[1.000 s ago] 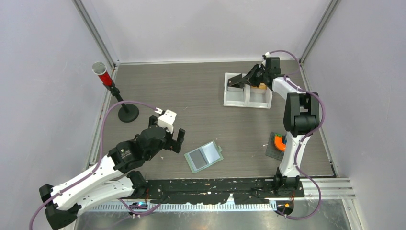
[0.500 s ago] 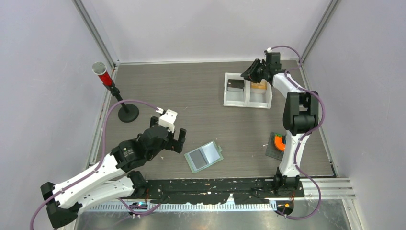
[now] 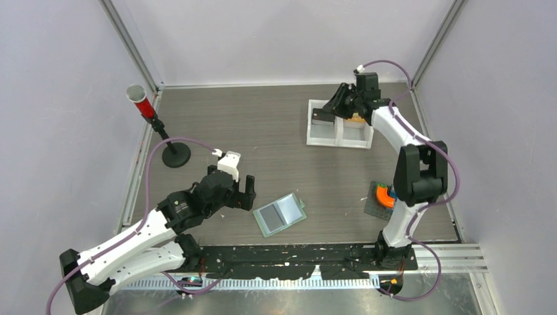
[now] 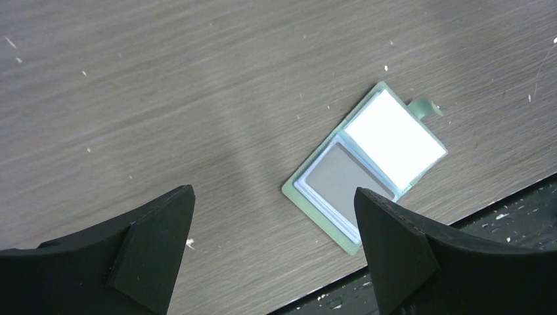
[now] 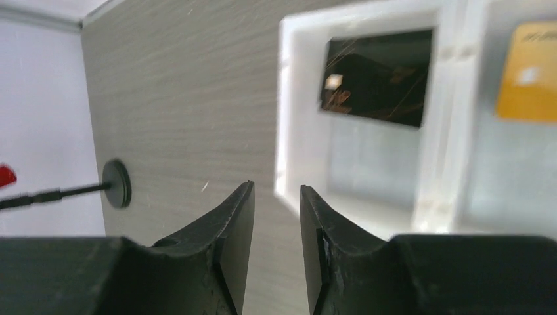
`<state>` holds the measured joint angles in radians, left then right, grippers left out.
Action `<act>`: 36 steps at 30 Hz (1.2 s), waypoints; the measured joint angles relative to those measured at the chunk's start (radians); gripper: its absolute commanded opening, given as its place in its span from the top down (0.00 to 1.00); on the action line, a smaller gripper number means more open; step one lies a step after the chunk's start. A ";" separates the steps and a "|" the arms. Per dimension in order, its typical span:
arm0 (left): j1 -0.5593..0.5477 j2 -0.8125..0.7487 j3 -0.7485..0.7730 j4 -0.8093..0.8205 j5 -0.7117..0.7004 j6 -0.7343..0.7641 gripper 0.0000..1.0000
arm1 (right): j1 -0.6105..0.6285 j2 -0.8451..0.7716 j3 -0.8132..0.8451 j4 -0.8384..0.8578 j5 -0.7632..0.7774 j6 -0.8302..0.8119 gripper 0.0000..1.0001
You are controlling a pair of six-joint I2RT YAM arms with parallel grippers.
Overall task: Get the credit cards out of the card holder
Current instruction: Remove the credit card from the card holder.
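Card holder (image 4: 364, 164) is lying open flat on the worktop (image 3: 263, 131) near the front edge. One pocket is blown out white by glare and the other reads grey, so I honestly can't tell if a card is still tucked in there. Orange credit card (image 5: 529, 72) is already out, sitting in the right compartment of the white tray (image 3: 328, 143) at the back. A dark flat piece (image 5: 378, 75) with a little pale square on it lies in the left compartment; it looks card-like to me but I won't swear to it. So I'd call this mostly done, with the pockets left to check for anything remaining. My right end effector (image 5: 276, 223) hangs over the tray's left side, jaws only narrowly apart with nothing between them. Left end effector (image 4: 272, 197) is spread wide and empty, hovering just left of the holder, not touching it. Versus a second ago: the right one had that dark piece pinched above the tray, and now it's dropped in and the jaws have let go. The left arm crept a bit closer to the holder, which itself hasn't budged.
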<state>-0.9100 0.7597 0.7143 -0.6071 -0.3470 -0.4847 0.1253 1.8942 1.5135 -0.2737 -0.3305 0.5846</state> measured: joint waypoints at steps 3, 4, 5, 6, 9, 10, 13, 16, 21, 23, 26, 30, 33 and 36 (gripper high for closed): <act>0.004 -0.011 -0.037 -0.004 0.027 -0.037 0.05 | 0.079 -0.142 -0.118 0.005 0.035 -0.011 0.57; 0.005 -0.020 -0.049 -0.005 0.034 -0.040 0.05 | 0.109 -0.188 -0.160 0.010 0.045 -0.016 0.56; 0.005 -0.035 -0.061 -0.010 0.037 -0.040 0.05 | 0.140 -0.227 -0.200 0.011 0.055 -0.021 0.54; 0.005 -0.054 -0.071 -0.017 0.037 -0.040 0.04 | 0.181 -0.276 -0.254 0.021 0.068 -0.030 0.54; 0.006 -0.120 -0.085 -0.042 0.026 -0.032 0.04 | 0.283 -0.368 -0.376 0.028 0.086 -0.045 0.52; 0.006 -0.138 -0.087 -0.047 0.022 -0.028 0.04 | 0.319 -0.391 -0.417 0.034 0.092 -0.051 0.52; 0.007 -0.197 -0.098 -0.058 -0.003 -0.013 0.04 | 0.416 -0.440 -0.537 0.041 0.108 -0.058 0.48; 0.007 -0.248 -0.107 -0.072 -0.017 -0.006 0.04 | 0.521 -0.483 -0.637 0.035 0.140 -0.055 0.39; 0.007 -0.279 -0.106 -0.109 -0.027 -0.007 0.02 | 0.731 -0.558 -0.702 0.032 0.242 -0.046 0.36; 0.007 -0.282 -0.101 -0.137 -0.037 -0.012 0.01 | 0.803 -0.579 -0.706 0.036 0.290 -0.039 0.35; 0.007 -0.287 -0.080 -0.189 -0.067 -0.030 0.01 | 0.910 -0.592 -0.706 0.048 0.382 -0.024 0.35; 0.007 -0.321 -0.075 -0.227 -0.097 -0.051 0.01 | 0.985 -0.537 -0.702 0.056 0.457 -0.004 0.33; 0.007 -0.362 -0.075 -0.242 -0.105 -0.063 0.01 | 1.030 -0.457 -0.693 0.056 0.492 0.010 0.26; 0.007 -0.405 -0.075 -0.245 -0.115 -0.076 0.01 | 1.070 -0.398 -0.684 0.057 0.520 0.017 0.24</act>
<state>-0.9028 0.3550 0.6395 -0.8524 -0.4618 -0.5606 1.1957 1.4960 0.8299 -0.2165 0.1890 0.6014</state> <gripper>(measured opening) 0.985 0.740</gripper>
